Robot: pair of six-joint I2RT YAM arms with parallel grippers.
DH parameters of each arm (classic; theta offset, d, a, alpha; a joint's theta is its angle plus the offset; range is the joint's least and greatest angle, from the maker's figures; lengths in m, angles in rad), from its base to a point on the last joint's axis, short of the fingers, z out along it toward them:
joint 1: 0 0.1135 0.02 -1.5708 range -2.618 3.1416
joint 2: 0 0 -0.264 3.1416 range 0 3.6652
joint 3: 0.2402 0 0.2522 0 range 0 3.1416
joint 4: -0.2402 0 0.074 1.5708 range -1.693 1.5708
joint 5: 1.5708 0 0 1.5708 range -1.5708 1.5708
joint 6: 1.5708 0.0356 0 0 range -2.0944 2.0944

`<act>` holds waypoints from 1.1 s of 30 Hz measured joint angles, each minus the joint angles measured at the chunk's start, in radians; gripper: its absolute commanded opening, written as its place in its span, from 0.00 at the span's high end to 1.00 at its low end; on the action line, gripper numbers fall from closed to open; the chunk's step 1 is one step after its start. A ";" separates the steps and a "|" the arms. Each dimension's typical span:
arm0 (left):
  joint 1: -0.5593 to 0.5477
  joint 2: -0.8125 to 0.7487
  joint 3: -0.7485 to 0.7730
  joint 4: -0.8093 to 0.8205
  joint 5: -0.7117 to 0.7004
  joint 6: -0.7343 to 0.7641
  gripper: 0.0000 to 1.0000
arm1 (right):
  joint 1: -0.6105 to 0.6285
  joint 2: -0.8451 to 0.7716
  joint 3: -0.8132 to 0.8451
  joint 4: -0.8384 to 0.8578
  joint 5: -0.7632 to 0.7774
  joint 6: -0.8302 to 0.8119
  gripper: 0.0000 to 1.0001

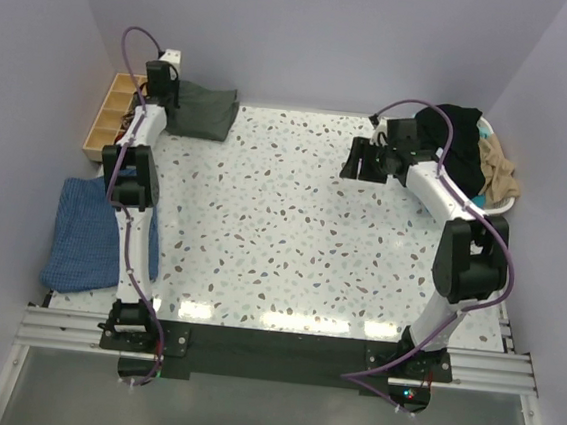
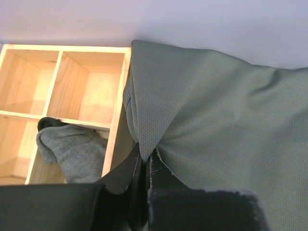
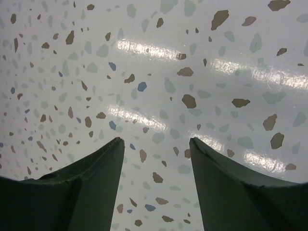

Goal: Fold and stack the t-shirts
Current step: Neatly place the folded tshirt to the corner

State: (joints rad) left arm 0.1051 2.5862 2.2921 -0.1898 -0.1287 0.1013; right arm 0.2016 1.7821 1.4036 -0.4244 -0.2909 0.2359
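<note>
- The left gripper pinches a fold of the grey t-shirt at the far left, beside the wooden tray.
- The right gripper is spread wide over the speckled table, well apart from that shirt.

From above and behind, we see the whole table. Our close wrist views share it: left faces the grey t-shirt, right the table.

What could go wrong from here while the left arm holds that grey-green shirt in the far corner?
The left fingers pinch only a thin fold of the grey-green shirt, so it may slip free or unfold when pulled. The wooden tray sits right beside that fold and could be bumped. The right fingers are open over the table, steadying nothing.
</note>
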 measured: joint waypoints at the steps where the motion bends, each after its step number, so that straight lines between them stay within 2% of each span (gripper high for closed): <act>1: 0.000 0.000 -0.005 0.006 -0.006 0.002 0.87 | 0.000 0.004 0.000 0.000 -0.003 0.000 0.39; 3: 0.000 0.000 -0.013 0.019 -0.012 0.011 0.29 | 0.000 0.006 0.000 -0.001 -0.011 0.000 0.39; 4: 0.000 0.000 -0.018 0.021 -0.015 0.019 0.10 | 0.000 0.006 0.000 -0.001 -0.013 0.000 0.39; 5: 0.000 0.000 -0.023 0.024 -0.018 0.025 0.02 | 0.000 0.006 0.000 -0.001 -0.015 0.000 0.39; 15: 0.000 -0.033 -0.153 0.084 -0.068 0.011 0.00 | 0.000 0.007 0.000 0.002 -0.026 0.007 0.39; 21: -0.001 -0.189 -0.261 0.109 -0.072 -0.018 0.00 | 0.000 0.007 -0.003 0.016 -0.045 0.011 0.39; 28: -0.028 -0.437 -0.340 0.206 -0.003 -0.101 0.00 | 0.000 0.006 -0.034 0.034 -0.052 0.014 0.39; 33: -0.084 -0.456 -0.367 0.254 0.037 -0.153 0.00 | 0.000 0.005 -0.061 0.036 -0.053 0.014 0.39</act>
State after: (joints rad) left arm 0.0212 2.1300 1.9251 0.0643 -0.0921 -0.0513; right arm 0.2016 1.7870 1.3422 -0.3882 -0.3443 0.2501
